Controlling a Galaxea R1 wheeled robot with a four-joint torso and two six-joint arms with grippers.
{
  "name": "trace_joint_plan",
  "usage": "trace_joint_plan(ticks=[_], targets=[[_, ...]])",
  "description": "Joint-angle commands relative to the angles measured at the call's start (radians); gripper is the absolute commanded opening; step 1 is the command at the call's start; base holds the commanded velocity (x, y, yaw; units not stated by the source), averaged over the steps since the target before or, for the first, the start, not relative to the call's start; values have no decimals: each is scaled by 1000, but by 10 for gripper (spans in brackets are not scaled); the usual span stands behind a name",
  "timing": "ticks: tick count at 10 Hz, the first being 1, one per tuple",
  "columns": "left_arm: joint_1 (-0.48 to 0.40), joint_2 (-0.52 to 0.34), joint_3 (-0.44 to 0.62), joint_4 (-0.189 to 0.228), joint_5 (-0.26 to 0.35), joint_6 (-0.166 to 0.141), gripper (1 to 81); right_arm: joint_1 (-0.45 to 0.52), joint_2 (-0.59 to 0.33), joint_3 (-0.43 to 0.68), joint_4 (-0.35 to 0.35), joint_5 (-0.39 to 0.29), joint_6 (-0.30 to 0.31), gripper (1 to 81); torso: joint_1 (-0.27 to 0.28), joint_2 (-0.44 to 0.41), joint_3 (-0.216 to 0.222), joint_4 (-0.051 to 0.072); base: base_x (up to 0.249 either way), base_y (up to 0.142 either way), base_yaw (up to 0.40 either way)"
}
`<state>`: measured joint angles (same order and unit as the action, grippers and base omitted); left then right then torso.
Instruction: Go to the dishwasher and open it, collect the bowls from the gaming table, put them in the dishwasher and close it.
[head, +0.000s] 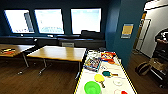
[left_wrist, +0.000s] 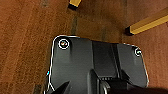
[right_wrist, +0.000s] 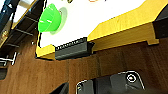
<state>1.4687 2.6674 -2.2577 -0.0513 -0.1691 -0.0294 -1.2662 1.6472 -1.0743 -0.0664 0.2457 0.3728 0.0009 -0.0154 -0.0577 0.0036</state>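
The gaming table (head: 110, 85), with a glossy white top and yellow edging, runs away from me at the lower right of the head view. A lime-green bowl (head: 92, 87) stands on its near end, close to the left edge. In the right wrist view the same bowl (right_wrist: 49, 19) sits on the white top (right_wrist: 105, 15) above the yellow side rail (right_wrist: 120, 32), with wooden floor between my right arm and the table. The left wrist view looks down on brown floor and two yellow table legs (left_wrist: 146, 25).
Behind the bowl on the white top lie a yellow paddle (head: 99, 78), a green paddle (head: 106, 73) and colourful game boxes (head: 93, 63). Wooden-topped tables (head: 60, 53) stand to the left. A blue pillar (head: 117, 37), a bag (head: 143, 68) and shelving (head: 157, 65) are on the right.
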Motion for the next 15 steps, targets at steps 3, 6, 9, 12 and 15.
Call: trace_joint_plan(ticks=[3,6,9,12,15], targets=[[-54,-64,76,-1,40,-1,811,266,-168,32,4,-115,162,811,0,0,0,0,0,0,0],[-54,-55,61,-2,40,-3,811,482,-119,-30,5,-293,262,811,0,0,0,0,0,0,0],[-54,-44,46,-13,40,-1,811,638,-65,-71,7,-421,317,811,0,0,0,0,0,0,0],[-54,-40,38,-16,40,-3,811,696,30,-165,7,-459,339,811,0,0,-1,0,0,0,0],[-55,-35,38,-22,40,-3,811,790,110,-260,31,-528,356,811,0,0,-1,0,0,0,0]])
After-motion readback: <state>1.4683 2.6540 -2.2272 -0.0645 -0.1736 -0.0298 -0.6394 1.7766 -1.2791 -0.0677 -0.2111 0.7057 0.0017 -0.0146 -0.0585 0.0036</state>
